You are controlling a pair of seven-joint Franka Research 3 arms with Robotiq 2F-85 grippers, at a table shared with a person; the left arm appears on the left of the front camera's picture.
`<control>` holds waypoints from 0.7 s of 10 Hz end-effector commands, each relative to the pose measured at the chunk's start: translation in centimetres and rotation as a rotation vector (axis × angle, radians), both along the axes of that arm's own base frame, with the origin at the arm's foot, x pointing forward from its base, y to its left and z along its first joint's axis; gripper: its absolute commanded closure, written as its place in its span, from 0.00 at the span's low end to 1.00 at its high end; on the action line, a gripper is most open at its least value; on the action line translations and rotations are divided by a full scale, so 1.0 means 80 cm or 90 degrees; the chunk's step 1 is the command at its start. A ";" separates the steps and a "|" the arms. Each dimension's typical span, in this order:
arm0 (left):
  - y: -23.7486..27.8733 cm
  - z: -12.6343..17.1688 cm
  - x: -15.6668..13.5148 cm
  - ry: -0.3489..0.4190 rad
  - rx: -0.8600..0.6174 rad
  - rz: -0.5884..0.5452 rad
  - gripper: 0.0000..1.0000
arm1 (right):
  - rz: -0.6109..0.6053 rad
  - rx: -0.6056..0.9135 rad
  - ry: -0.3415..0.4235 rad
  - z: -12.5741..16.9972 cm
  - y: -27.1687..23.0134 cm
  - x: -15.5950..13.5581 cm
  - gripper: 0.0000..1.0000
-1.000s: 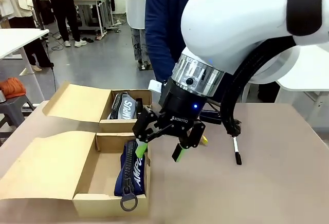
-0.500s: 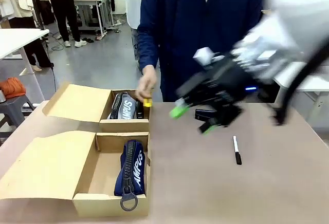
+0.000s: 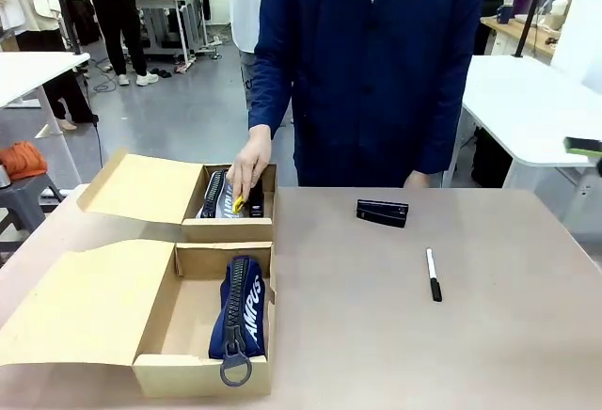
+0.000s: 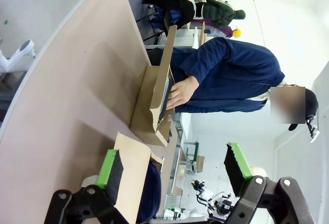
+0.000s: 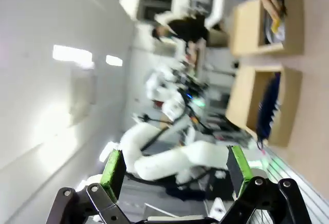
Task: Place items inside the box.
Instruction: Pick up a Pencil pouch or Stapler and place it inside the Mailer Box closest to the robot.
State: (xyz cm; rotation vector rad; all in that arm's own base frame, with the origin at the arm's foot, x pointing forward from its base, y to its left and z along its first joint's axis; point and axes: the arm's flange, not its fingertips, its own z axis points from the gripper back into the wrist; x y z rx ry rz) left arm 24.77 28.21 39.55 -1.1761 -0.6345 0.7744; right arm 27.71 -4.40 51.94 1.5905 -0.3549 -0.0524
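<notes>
Two open cardboard boxes stand at the left. The near box (image 3: 202, 372) holds a navy zip pouch (image 3: 243, 308) with white lettering. In the far box (image 3: 230, 229) lies a second lettered pouch (image 3: 222, 196), and a person's hand (image 3: 250, 164) holds the yellow utility knife (image 3: 239, 204) down inside it. A black stapler (image 3: 382, 212) and a black-capped white marker (image 3: 433, 274) lie on the table to the right. My left gripper (image 4: 174, 168) is open and empty, well back from the boxes. Raised off the table, my right gripper (image 5: 175, 165) is also open and empty; one fingertip (image 3: 583, 146) pokes in at the right edge.
The person in a dark blue coat (image 3: 376, 62) stands at the far edge of the beige table (image 3: 395, 344). Both box lids (image 3: 85, 302) fold out to the left. White tables and other people fill the room behind.
My right arm swung from just above the near box up and away to the right, out of the table area. The person's hand brought the yellow knife down into the far box.
</notes>
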 end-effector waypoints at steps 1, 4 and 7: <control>-0.004 0.000 0.000 -0.019 0.000 0.002 0.00 | 0.014 0.007 -0.001 -0.163 0.052 -0.104 0.00; -0.004 0.000 0.000 -0.019 0.000 0.002 0.00 | -0.002 -0.153 0.073 -0.252 0.032 -0.135 0.00; -0.004 0.000 0.000 -0.019 0.000 0.002 0.00 | 0.019 -0.144 0.096 -0.210 -0.097 -0.011 0.00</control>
